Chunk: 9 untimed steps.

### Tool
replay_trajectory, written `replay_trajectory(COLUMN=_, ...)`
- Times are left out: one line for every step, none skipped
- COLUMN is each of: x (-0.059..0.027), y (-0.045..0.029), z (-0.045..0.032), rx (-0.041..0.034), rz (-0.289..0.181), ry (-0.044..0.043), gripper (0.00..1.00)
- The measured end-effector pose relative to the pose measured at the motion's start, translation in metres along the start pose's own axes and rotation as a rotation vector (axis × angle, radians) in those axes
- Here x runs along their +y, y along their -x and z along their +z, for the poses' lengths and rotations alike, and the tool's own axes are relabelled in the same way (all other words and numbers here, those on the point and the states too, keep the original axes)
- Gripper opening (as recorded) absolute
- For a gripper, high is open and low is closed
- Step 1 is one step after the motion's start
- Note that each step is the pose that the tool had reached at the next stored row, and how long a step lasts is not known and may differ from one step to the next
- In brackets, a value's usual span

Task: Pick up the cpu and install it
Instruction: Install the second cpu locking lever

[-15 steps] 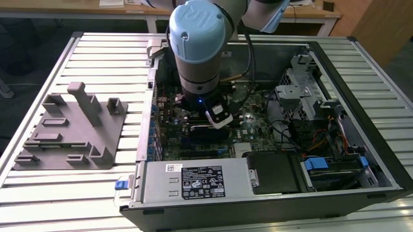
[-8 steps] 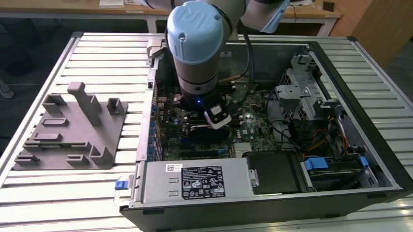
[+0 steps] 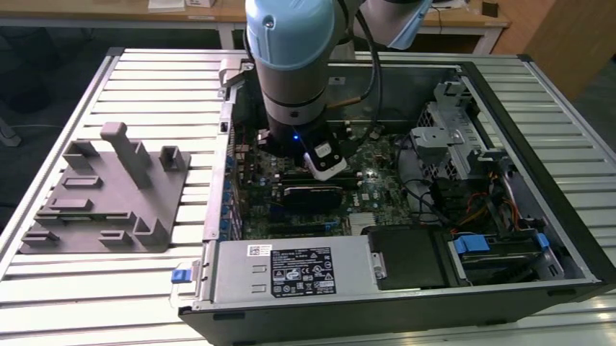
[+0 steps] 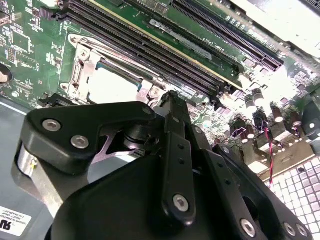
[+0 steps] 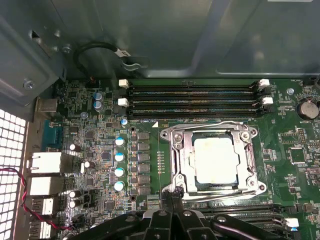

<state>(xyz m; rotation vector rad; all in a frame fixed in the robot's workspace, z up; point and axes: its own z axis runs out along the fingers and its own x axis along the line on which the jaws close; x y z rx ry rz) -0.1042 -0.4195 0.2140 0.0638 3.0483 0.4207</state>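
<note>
Inside open computer case (image 3: 500, 94), chip (image 5: 216, 159) seated in socket (image 5: 212, 162) just beyond pinched-shut, empty claw (image 5: 172, 192); best kept clear of frame, lifted straight.

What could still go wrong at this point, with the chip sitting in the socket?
1. The cpu lies in the socket frame, and the hand sits at the frame's edge; a sideways move might nudge or scratch it.
2. In the second wrist view the hand is near the memory slots, so lifting at an angle may catch them.
3. Whether the chip is seated flat cannot be told.
</note>
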Motion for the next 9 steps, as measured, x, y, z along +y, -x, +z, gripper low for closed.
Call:
replay_trajectory(x=0.0, y=0.0, z=0.0, rx=0.0, rz=0.0, ry=-0.0004, gripper=0.11)
replay_trajectory(x=0.0, y=0.0, z=0.0, rx=0.0, rz=0.0, ry=-0.0004, gripper=0.11)
replay_trajectory(x=0.0, y=0.0, z=0.0, rx=0.0, rz=0.0, ry=-0.0006, gripper=0.11)
replay_trajectory(x=0.0, y=0.0, z=0.0, rx=0.0, rz=0.0, ry=-0.0006, gripper=0.11)
replay_trajectory(x=0.0, y=0.0, z=0.0, rx=0.0, rz=0.0, ry=-0.0006, gripper=0.11)
replay_trajectory(x=0.0, y=0.0, z=0.0, rx=0.0, rz=0.0, ry=-0.0009, gripper=0.11)
replay_trajectory(x=0.0, y=0.0, z=0.0, rx=0.0, rz=0.0, ry=-0.001, gripper=0.11)
replay_trajectory(x=0.0, y=0.0, z=0.0, rx=0.0, rz=0.0, ry=-0.001, gripper=0.11)
replay_trajectory(x=0.0, y=0.0, z=0.0, rx=0.0, rz=0.0, ry=-0.0011, gripper=0.11)
